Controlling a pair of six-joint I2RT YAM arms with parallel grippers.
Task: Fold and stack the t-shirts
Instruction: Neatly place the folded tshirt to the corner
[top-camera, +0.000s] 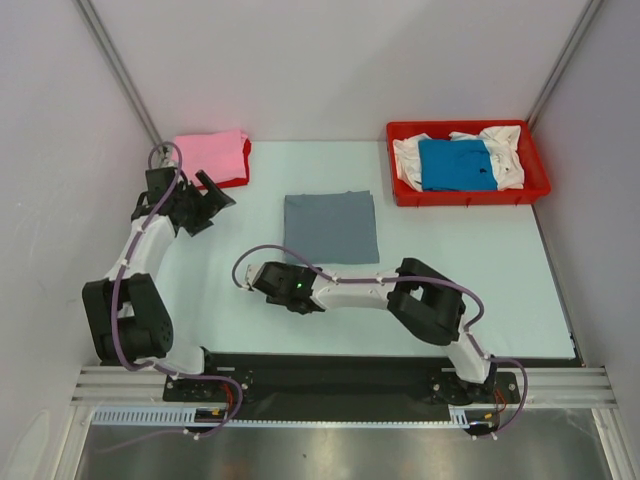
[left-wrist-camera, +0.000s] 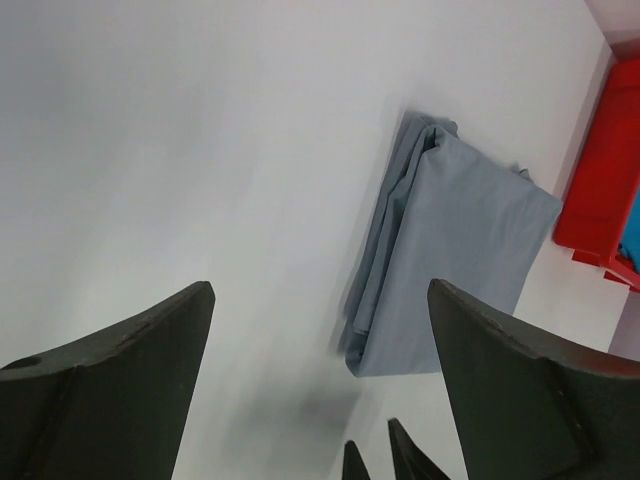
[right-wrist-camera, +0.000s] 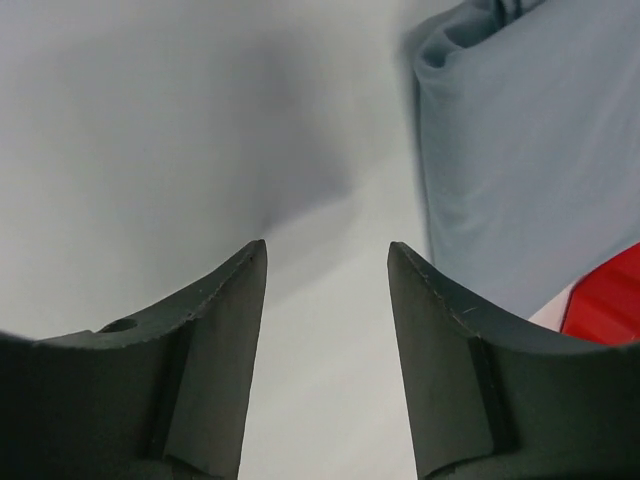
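A slate grey t-shirt (top-camera: 330, 227) lies folded into a flat square in the middle of the table, held by neither gripper. In the left wrist view the same grey t-shirt (left-wrist-camera: 455, 250) shows its layered folded edge. My left gripper (top-camera: 212, 198) hovers to its left, open and empty (left-wrist-camera: 320, 290), near a folded pink t-shirt (top-camera: 210, 157) that rests on a red one (top-camera: 243, 170). My right gripper (top-camera: 256, 277) is in front of the grey shirt's left corner, open with only bare table between its fingers (right-wrist-camera: 327, 247). The grey t-shirt (right-wrist-camera: 520, 160) lies to that gripper's upper right.
A red plastic tray (top-camera: 460, 128) stands at the back right and holds a bright blue t-shirt (top-camera: 457, 165) on top of a crumpled white one (top-camera: 505, 150). The tray's corner (left-wrist-camera: 605, 190) also shows in the left wrist view. Grey walls close in the table on three sides.
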